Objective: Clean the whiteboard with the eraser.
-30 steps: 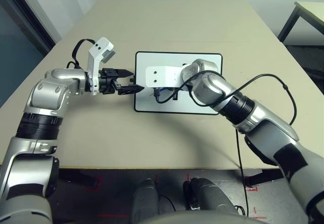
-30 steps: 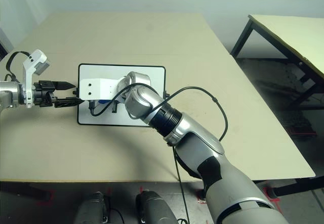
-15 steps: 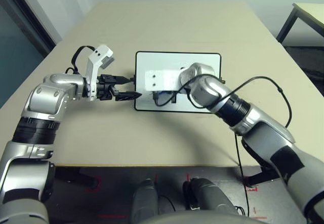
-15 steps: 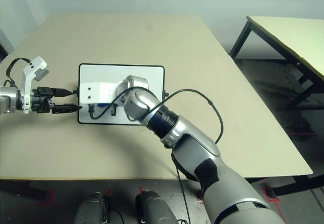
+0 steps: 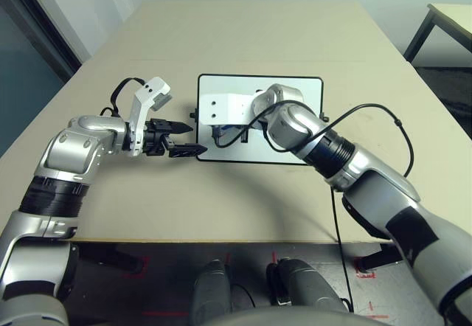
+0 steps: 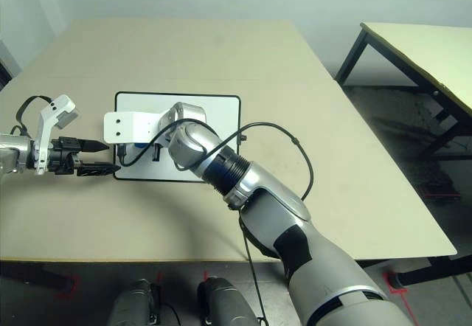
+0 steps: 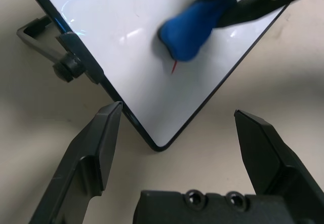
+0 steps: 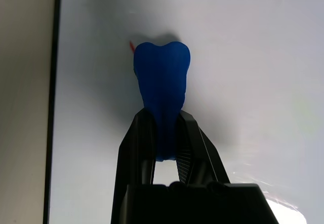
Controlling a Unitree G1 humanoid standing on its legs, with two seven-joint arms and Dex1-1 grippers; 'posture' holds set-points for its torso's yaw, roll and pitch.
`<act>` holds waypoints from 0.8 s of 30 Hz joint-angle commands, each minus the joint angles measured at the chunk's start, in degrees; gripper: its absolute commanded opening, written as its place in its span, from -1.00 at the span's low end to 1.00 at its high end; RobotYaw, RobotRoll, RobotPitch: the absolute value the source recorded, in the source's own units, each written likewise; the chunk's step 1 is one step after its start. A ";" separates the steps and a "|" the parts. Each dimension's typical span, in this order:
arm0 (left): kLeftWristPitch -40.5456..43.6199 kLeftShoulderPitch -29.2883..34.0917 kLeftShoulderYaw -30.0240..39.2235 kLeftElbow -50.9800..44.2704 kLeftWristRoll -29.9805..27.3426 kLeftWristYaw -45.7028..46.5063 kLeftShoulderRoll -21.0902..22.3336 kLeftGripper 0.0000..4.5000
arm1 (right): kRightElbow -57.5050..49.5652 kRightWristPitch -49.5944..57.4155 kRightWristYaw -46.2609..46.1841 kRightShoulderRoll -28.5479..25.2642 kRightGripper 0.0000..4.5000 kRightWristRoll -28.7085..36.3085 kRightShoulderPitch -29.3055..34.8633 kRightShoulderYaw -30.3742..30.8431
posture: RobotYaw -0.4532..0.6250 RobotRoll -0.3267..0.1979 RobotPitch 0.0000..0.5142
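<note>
The whiteboard (image 5: pixel 295 97) lies flat on the table, glossy white with a thin black frame. My right gripper (image 8: pixel 165 116) is shut on the blue eraser (image 8: pixel 162 79), which presses on the board near its left end. A short red mark (image 8: pixel 131 45) shows beside the eraser's tip. In the left wrist view the eraser (image 7: pixel 195 27) sits just beyond the board's near left corner. My left gripper (image 5: pixel 196 139) is open, its fingers straddling that corner, close to a black side knob (image 7: pixel 65 71).
The beige table (image 5: pixel 258 38) has bare room around the board. A black cable (image 5: pixel 383 111) loops from my right forearm over the table's right side. A second table (image 6: pixel 420 46) stands off to the far right.
My right gripper has slid the eraser leftward across the board toward its left end. My left gripper has shifted slightly nearer, to the board's near left corner. The camera has hardly moved.
</note>
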 commanded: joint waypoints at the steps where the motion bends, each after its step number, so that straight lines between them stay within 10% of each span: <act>1: 0.62 1.24 0.11 -1.01 0.37 0.08 0.98 1.00 | -0.42 0.61 1.74 -1.72 -0.76 -1.43 1.96 2.40 | -0.26 0.25 -0.68; 24: 2.27 0.82 0.25 -2.50 -0.33 0.90 0.86 1.00 | 3.89 -4.01 -1.04 1.34 -0.76 -3.18 -1.70 -0.78 | -0.27 0.25 -0.68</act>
